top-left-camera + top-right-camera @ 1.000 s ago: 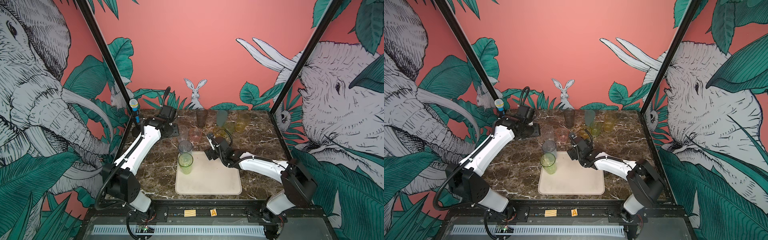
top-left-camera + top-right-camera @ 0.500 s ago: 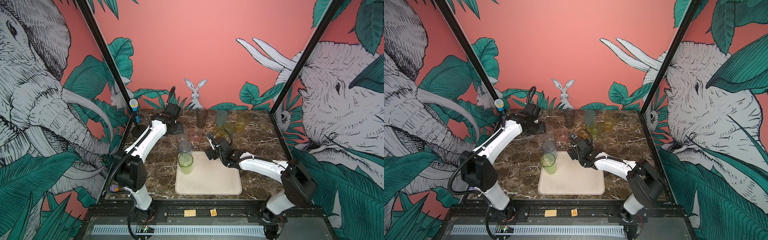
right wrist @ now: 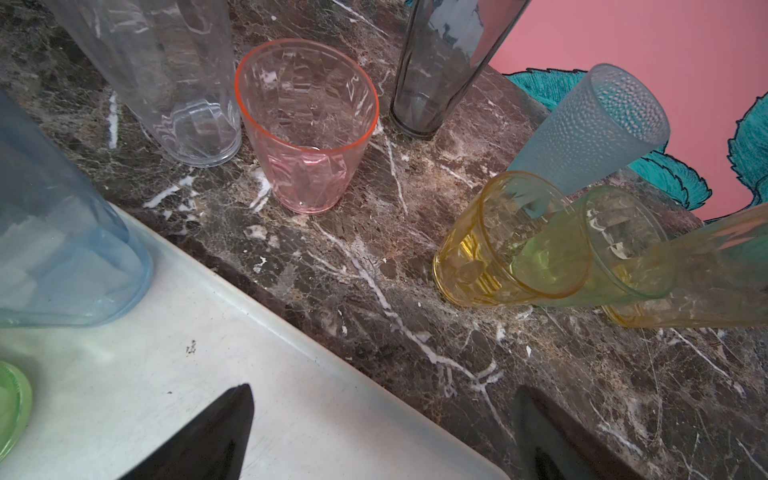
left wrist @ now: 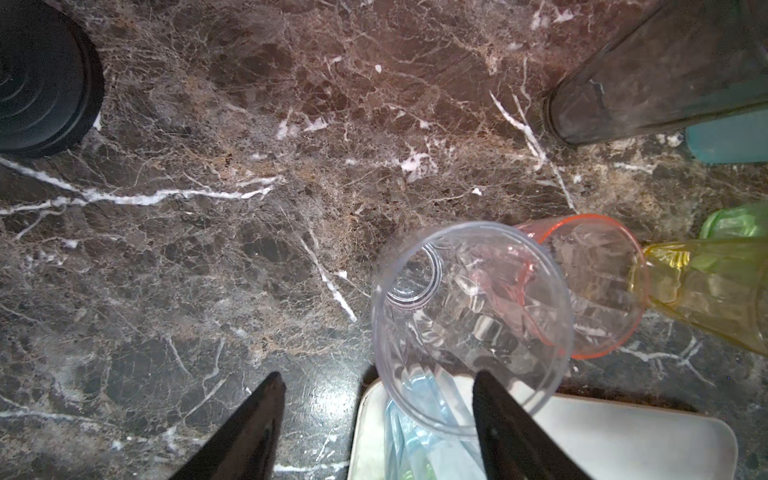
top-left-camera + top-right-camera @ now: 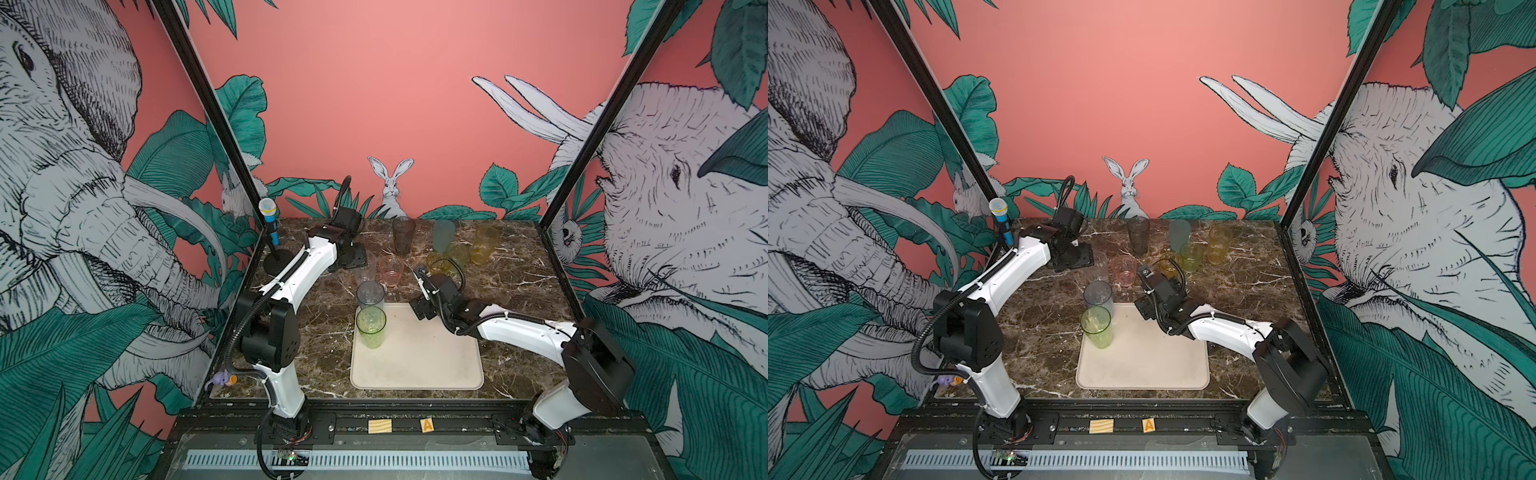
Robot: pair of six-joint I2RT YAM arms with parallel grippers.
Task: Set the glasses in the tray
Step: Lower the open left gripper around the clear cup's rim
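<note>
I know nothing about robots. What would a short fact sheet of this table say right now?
Tray: holds two upright glasses along its left side
In tray: green glass, grey-blue glass
On marble table: clear glass, pink glass, smoky glass, teal glass, amber glass, yellow-green glass, yellow glass
Left tool: open, holds nothing, next to the clear glass
Right tool: open, holds nothing, over the tray's far edge
Progress: two of nine placed

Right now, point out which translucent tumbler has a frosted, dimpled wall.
The tall teal tumbler, between the smoky dark tumbler and the tall amber one; the others are see-through.
</note>
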